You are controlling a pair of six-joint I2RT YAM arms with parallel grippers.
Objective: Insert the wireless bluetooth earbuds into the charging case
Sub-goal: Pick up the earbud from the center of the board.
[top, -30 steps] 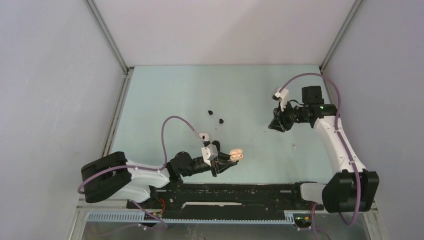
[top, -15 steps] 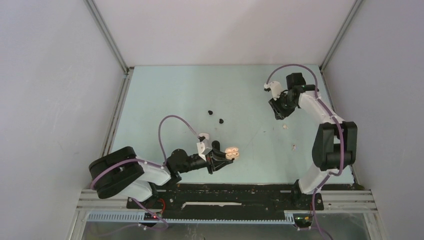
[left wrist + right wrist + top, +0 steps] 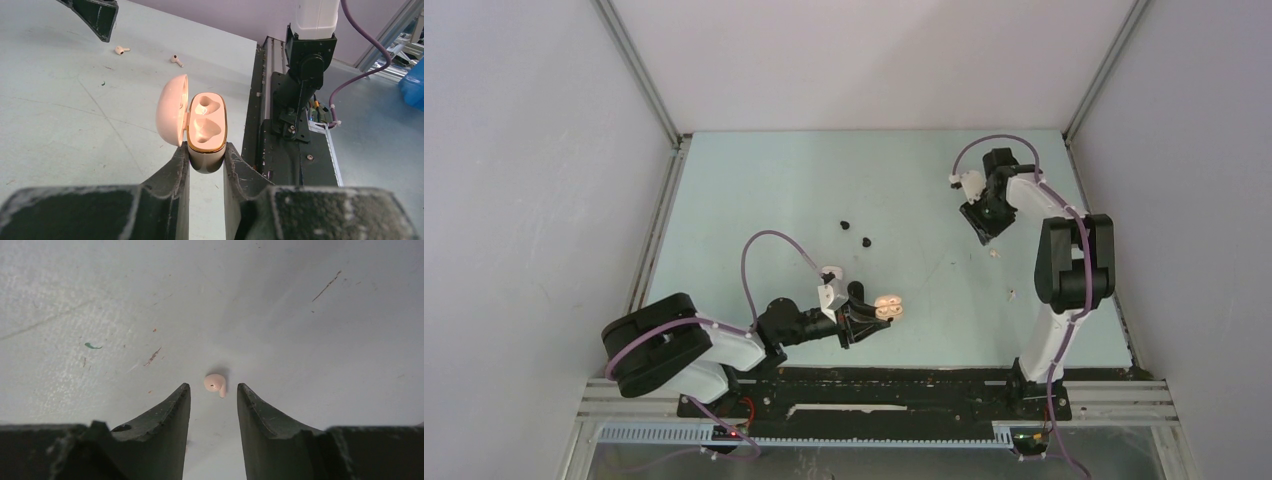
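Observation:
My left gripper is shut on the base of an open pink charging case, held well above the table at the front middle. In the left wrist view the case shows two empty wells, its lid swung left, my gripper clamping its base. My right gripper is open at the far right. In the right wrist view a pale pink earbud lies on the table just ahead of and between my open gripper's tips, untouched. That earbud and a second pale one lie on the right. Two black earbuds lie mid-table.
The pale green table is walled left, right and behind by grey panels. A black rail with the arm bases runs along the near edge. In the left wrist view the two pale buds lie beyond the case.
My right arm has folded back and its gripper has moved a little farther away and lower over the pale earbud. My left gripper has drawn slightly left with the case.

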